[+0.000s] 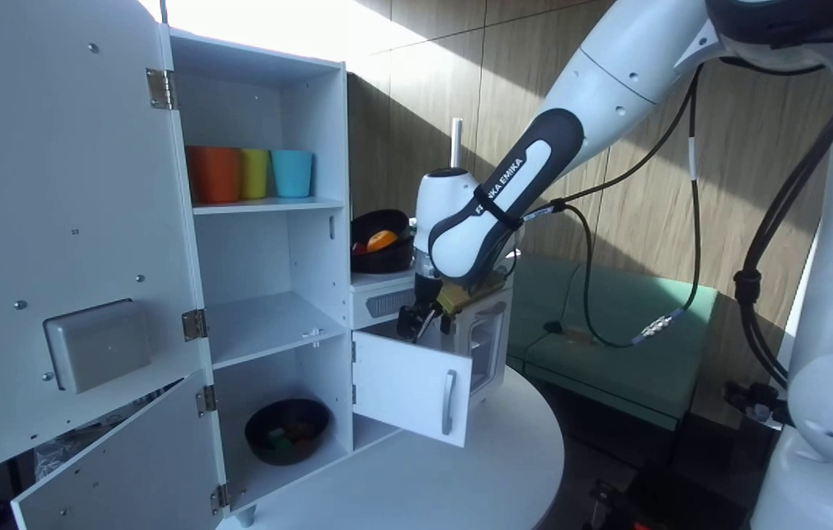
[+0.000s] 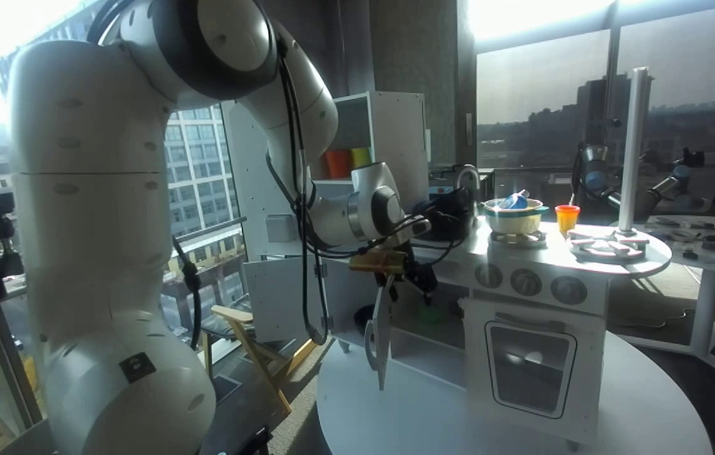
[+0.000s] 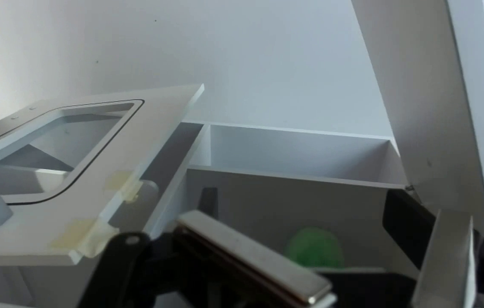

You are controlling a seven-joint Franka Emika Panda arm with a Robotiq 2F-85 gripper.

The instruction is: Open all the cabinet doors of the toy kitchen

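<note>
Fingers [image 3: 447,256] on your end effector [image 2: 411,295] are spread wide apart and pinch nothing. They sit behind the small door [image 1: 413,386], on its inner side. In the wrist view one finger is very near that door, but you can't tell if they touch. The small door stands well open, so you can likely count it as done. Past your fingers you can see a green thing [image 3: 315,248], too blurry to name.

On the other side of your fingers is the oven door [image 3: 131,147]. Its edge stands off from the kitchen [image 2: 398,133], so it looks open just a crack. That seems to be the one you have left to pull wide.

Farther out, the big door [image 1: 71,243] stands wide open in both exterior views, and you can see cups [image 1: 215,175] inside. The low door [image 1: 133,464] under it is open too, with a bowl [image 1: 291,409] showing in there. You can likely count both of those as done. The whole kitchen stands on a round white surface [image 1: 461,493].
</note>
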